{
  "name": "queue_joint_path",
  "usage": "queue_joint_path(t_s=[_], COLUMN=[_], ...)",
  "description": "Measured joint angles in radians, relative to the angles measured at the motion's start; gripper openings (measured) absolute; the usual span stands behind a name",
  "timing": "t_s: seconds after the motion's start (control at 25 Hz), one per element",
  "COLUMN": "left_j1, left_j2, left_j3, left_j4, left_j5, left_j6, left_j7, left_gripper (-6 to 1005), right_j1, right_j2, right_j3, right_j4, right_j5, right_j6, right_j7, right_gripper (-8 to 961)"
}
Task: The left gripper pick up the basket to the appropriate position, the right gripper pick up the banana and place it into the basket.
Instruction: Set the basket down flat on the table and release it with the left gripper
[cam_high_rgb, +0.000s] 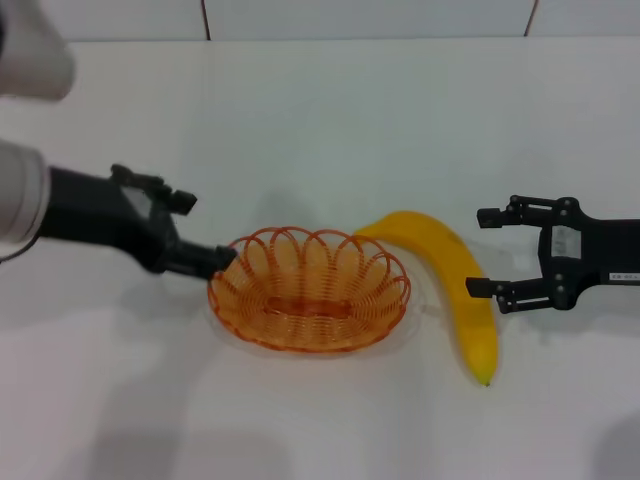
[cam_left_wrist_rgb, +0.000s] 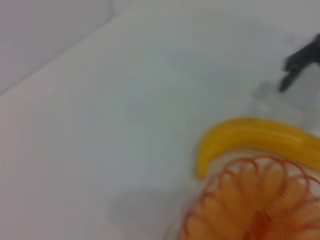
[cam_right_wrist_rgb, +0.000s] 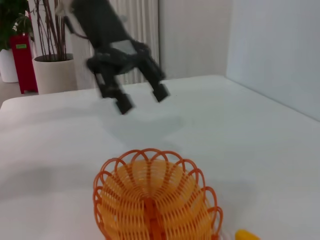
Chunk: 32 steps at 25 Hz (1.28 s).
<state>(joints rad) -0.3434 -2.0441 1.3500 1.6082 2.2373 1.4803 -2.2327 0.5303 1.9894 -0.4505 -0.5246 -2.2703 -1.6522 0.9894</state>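
Note:
The orange wire basket (cam_high_rgb: 310, 290) sits on the white table at the middle. The yellow banana (cam_high_rgb: 445, 275) lies right beside its right rim, curved, with its dark tip toward the front. My left gripper (cam_high_rgb: 200, 230) is open and empty just left of the basket, its lower finger close to the rim. My right gripper (cam_high_rgb: 485, 252) is open and empty just right of the banana. The right wrist view shows the basket (cam_right_wrist_rgb: 155, 200), a bit of the banana (cam_right_wrist_rgb: 246, 235) and the left gripper (cam_right_wrist_rgb: 144, 100) open beyond it. The left wrist view shows the banana (cam_left_wrist_rgb: 255, 137) and the basket (cam_left_wrist_rgb: 255, 205).
The white table (cam_high_rgb: 320, 120) stretches to a wall at the back. In the right wrist view a plant pot (cam_right_wrist_rgb: 52, 72) and a red object (cam_right_wrist_rgb: 24, 62) stand beyond the table's far edge.

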Motion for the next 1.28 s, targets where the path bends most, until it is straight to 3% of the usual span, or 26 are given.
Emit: queue_joint_path(t_s=[0.2,0.4,0.6,0.8,1.08,1.28], left_j1=[0.145,0.202,0.17,0.105,0.074,0.066], left_j2=[0.0,0.002,0.008,0.012,0.011,0.01], left_j3=[-0.012,-0.127,-0.364,-0.546,-0.59,-0.593], left_j4=[-0.047,-0.315,-0.638,-0.811,-0.839,-0.842], left_j5=[-0.177,-0.36,-0.377,-0.264,-0.238,-0.243], left_j6=[-0.035,-0.031,0.079,0.12,0.127,0.122], left_j7=[0.317,0.676,0.909,1.013,1.031,1.038], left_gripper=[834,831,830,830,831,831], right_j1=[-0.009,-0.021,-0.025,-0.028,-0.021,-0.026], right_j2=[-0.001,-0.006,-0.006,-0.015,-0.025,-0.018], right_j3=[0.001,0.001,0.001,0.001,0.001,0.001], right_j4=[0.0,0.0,-0.002,-0.007,-0.018,-0.163], right_j5=[0.007,0.017,0.033,0.035,0.043,0.099], right_j6=[0.0,0.0,-0.001,-0.011,-0.023,-0.105], right_j7=[0.0,0.001,0.005,0.044,0.11,0.211], right_gripper=[889,889,889,888,888,888])
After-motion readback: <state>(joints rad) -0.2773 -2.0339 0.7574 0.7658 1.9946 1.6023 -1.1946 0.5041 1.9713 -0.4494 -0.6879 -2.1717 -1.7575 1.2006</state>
